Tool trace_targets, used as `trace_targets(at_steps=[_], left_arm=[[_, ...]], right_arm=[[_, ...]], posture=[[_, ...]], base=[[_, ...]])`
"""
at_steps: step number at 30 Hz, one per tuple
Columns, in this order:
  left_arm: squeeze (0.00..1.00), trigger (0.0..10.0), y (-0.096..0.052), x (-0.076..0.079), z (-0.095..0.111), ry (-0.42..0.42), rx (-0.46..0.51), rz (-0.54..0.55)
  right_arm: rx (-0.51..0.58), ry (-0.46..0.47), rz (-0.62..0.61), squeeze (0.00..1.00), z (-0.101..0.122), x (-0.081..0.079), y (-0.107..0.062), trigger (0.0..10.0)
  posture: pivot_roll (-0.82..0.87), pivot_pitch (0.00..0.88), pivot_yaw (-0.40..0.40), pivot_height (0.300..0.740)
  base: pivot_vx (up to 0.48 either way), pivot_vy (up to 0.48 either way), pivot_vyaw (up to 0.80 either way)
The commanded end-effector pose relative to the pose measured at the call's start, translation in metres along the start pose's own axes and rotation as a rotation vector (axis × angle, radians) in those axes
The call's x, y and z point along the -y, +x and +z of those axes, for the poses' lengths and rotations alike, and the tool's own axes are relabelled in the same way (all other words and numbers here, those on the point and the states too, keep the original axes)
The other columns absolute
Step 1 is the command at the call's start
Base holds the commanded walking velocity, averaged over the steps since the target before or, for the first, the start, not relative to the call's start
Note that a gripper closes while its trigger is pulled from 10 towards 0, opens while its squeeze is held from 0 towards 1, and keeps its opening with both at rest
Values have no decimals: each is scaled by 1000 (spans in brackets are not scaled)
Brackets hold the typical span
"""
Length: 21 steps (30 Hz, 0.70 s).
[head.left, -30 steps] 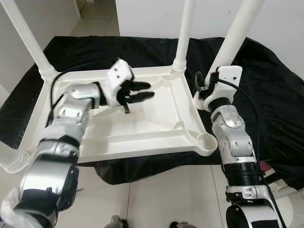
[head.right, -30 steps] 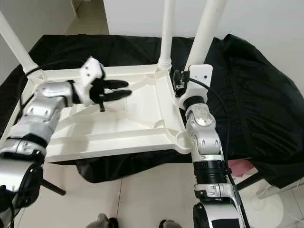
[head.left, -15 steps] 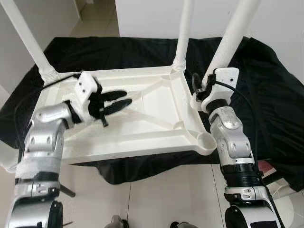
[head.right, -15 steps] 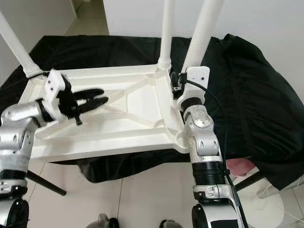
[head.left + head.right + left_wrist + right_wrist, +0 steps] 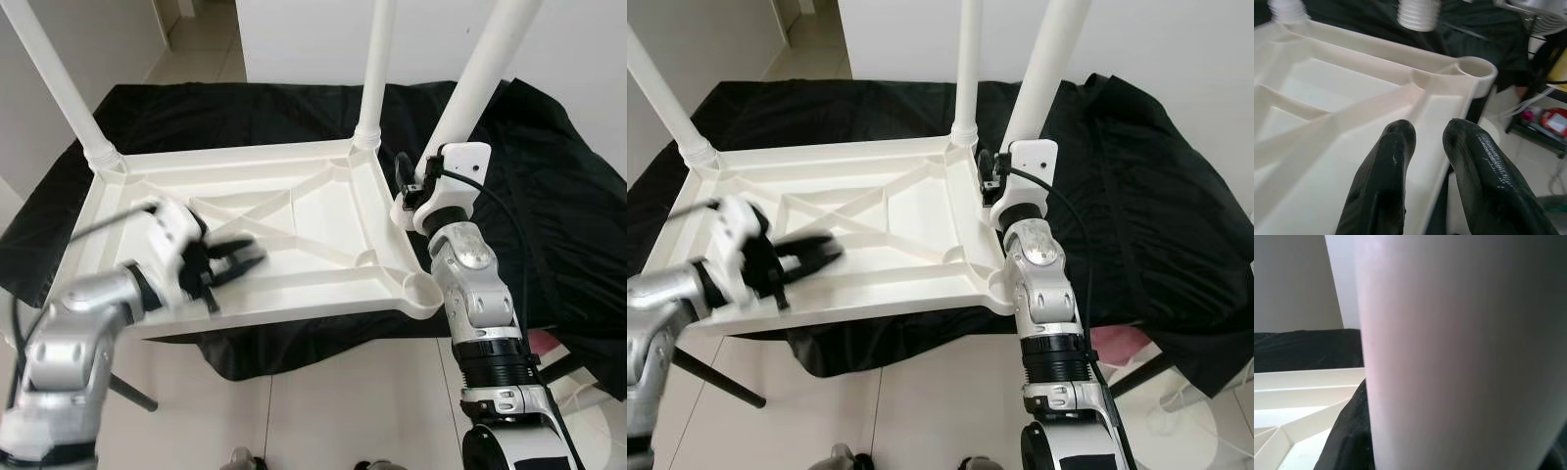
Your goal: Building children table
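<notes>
Item: white plastic children's table top (image 5: pixel 294 230), upside down on a black cloth (image 5: pixel 549 196) over the counter.
Done: three legs (image 5: pixel 374 69) stand in corner sockets.
Left: near-right socket (image 5: pixel 426 291) gapes empty; fourth leg wanting.
Right gripper (image 5: pixel 416 191): jaws clamped on fourth leg (image 5: pixel 480 73).
Left gripper (image 5: pixel 230 262): jaws slightly apart, empty, over ribbed underside.
Finish: glossy, cross-braced.

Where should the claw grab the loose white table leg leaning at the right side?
Grip the white plastic table leg low on its smooth round shaft, just above the right claw, coming from the side so the fingers close across it. The empty corner socket is close below.
</notes>
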State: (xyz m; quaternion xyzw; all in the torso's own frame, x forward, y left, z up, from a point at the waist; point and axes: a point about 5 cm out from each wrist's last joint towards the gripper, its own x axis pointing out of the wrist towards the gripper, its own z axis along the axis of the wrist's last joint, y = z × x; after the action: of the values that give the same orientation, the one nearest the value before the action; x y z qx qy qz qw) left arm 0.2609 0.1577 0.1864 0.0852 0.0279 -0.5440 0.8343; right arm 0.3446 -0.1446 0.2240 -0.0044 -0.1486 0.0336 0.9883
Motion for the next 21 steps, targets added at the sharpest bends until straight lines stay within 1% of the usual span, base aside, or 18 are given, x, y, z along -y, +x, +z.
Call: trace_targets(at_steps=[1,2,3,4,7,8,9,10,15,17,20,21], left_arm=[[0,10000,3,6,1,5,-13,-42],[0,10000,9,9,-1,-1,-16,-40],[0,10000,9,9,-1,-1,-16,-40],[0,10000,13,11,-2,-6,-19,-36],[0,10000,23,13,-9,17,-55,-39],[0,10000,23,13,-9,17,-55,-39],[0,10000,30,10,-14,22,-76,-19],[0,10000,33,9,-16,14,-83,-11],[0,10000,37,6,-22,3,-115,10],[0,10000,39,-2,-36,15,-192,34],[0,10000,40,-5,-41,16,-218,42],[0,10000,41,-9,-44,25,-241,56]], right_arm=[[25,7,7,0,3,-3,2,10000],[26,7,7,0,3,-3,2,10000],[26,7,7,0,3,-3,2,10000],[27,6,6,0,3,-3,3,10000],[32,4,3,0,4,-2,4,10000],[32,4,3,0,4,-2,4,10000],[40,2,1,0,6,-1,5,10000],[43,1,-1,0,7,0,5,10000],[47,-2,-4,0,7,1,6,10000],[48,-3,-14,0,7,3,6,10000],[49,-3,-17,0,7,3,5,10000],[49,-3,-19,0,7,4,5,10000]], posture=[[-15,23,75,740],[-15,17,74,740],[-15,17,74,740],[-14,16,75,740],[-12,11,75,740],[-12,11,75,740],[-15,11,79,740],[-15,11,79,740],[-18,11,85,740],[-21,18,91,740],[-21,18,91,740],[-21,20,91,740]], base=[[0,0,0],[0,0,0],[0,0,0],[0,0,0],[0,0,0],[0,0,0],[0,0,0],[0,0,0],[0,0,0],[0,0,0],[0,0,0],[0,0,0]])
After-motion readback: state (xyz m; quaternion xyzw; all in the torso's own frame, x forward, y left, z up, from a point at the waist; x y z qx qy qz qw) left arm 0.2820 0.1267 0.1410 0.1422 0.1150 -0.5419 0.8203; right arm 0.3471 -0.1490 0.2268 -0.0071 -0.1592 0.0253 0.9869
